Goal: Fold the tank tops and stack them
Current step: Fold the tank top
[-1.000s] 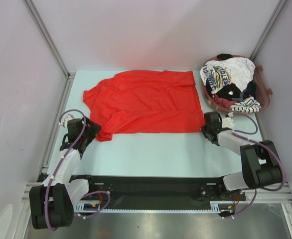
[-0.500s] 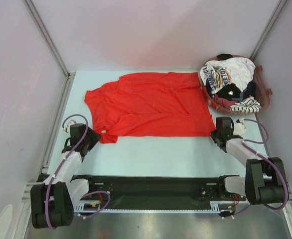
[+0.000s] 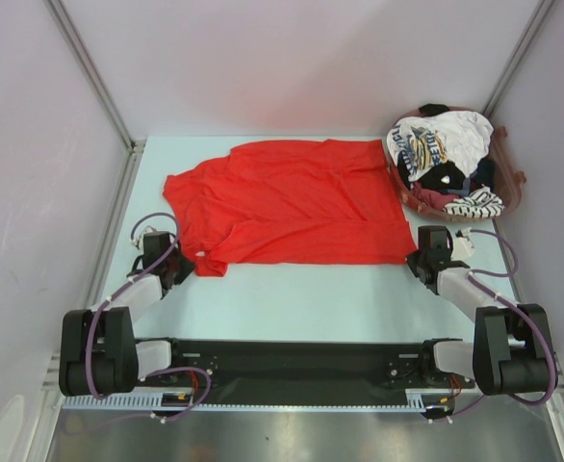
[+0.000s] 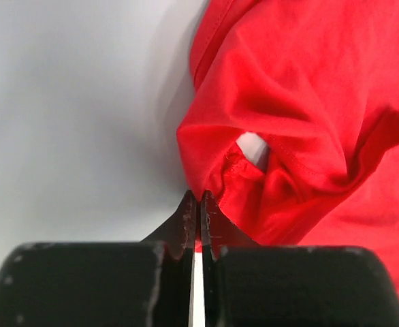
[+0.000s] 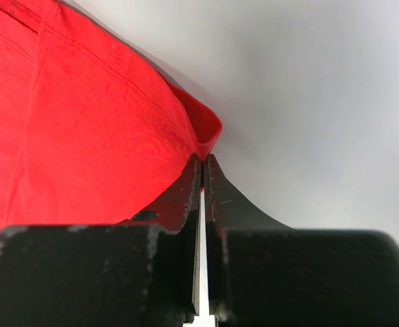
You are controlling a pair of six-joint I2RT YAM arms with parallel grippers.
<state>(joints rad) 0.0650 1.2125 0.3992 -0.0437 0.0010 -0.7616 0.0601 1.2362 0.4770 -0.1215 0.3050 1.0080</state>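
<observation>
I'm clamping my left fingers [image 4: 198, 204] on the red tank top [image 3: 292, 202] at its near strap corner and my right fingers [image 5: 199, 167] on its near hem corner, I judge to be keeping it stretched flat on the desk [image 3: 311, 289] for folding. Far right, the basket [image 3: 516, 188] is holding the white printed top [image 3: 436, 144], the striped top [image 3: 476, 203] and a dark top [image 3: 446, 178], heaped and waiting.

spread tank top [image 3: 292, 202] lay flat on the worktop [image 3: 301, 289], toward its far half | basket [image 3: 515, 197] sat in the far-right corner, just right of that top — heap of tank tops [image 3: 441, 154] inside it | left fingers [image 4: 184, 221] at the top's near-left corner | right fingers [image 5: 186, 197] at its near-right corner
</observation>
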